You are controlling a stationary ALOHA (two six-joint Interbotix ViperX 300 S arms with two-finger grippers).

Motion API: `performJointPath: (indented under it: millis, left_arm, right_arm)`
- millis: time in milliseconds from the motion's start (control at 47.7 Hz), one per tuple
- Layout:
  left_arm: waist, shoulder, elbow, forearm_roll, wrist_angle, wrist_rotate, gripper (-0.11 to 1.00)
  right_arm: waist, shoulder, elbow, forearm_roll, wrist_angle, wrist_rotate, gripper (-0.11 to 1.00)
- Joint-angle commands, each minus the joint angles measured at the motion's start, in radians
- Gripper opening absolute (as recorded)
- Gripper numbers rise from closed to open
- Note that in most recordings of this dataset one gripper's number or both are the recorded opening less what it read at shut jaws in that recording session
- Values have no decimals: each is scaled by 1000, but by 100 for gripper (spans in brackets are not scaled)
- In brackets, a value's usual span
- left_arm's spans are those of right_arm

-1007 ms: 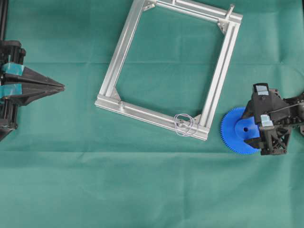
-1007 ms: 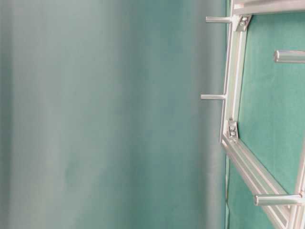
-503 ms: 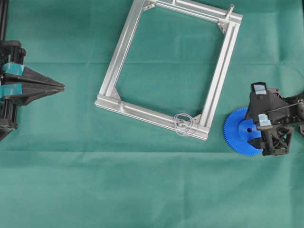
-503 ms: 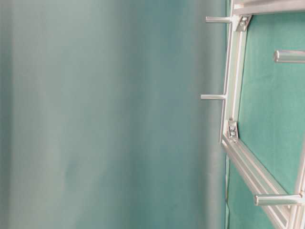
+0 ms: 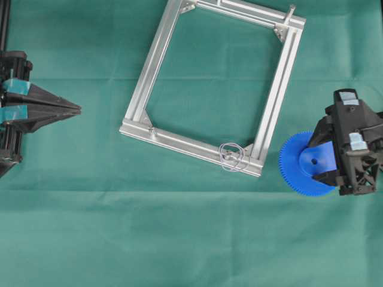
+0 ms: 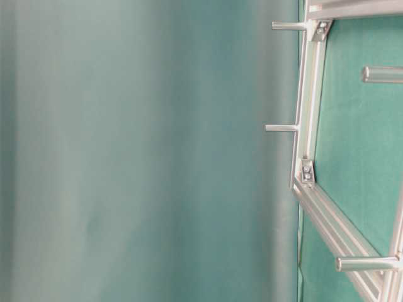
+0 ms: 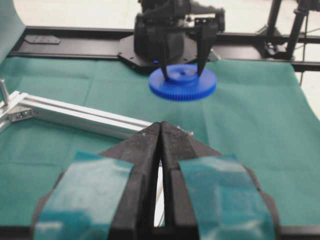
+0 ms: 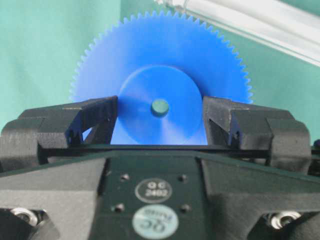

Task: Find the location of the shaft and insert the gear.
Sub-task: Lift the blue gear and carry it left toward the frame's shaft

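gear (image 5: 298, 167) partly hidden under right pincer (image 5: 328, 162), frame (image 6: 306, 119) cut off at edge

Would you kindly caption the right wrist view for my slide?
Right tool grips the blue gear by its hub above green cloth.

Even bright overhead light, faint shadows, table-level view mostly blurred (left side a green haze), wrist foregrounds soft.

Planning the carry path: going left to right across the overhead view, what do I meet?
Left pincer → aluminium frame → wire loop → blue gear → right pincer.
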Motion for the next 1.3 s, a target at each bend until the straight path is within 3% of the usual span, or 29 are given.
performJointPath:
  millis: [0, 231, 419, 1091, 1279]
  left_arm:
    - [2, 9, -26, -3, -3, -2, 2]
    - [0, 9, -26, -3, -2, -2, 2]
    - [2, 9, -26, -3, -2, -2, 1]
    - [0, 11, -29, -3, 0, -3, 2]
    - [0, 11, -28, -3, 0, -3, 2]
  right_arm:
    - [2, -28, -61, -17, 44, -2, 69]
    - [-8, -18, -97, -46, 87, 0, 69]
    - [-9, 29, -127, -48, 71, 57, 69]
    - [-9, 337, -414, -48, 77, 78, 69]
    - [-11, 387, -472, -71, 83, 78, 69]
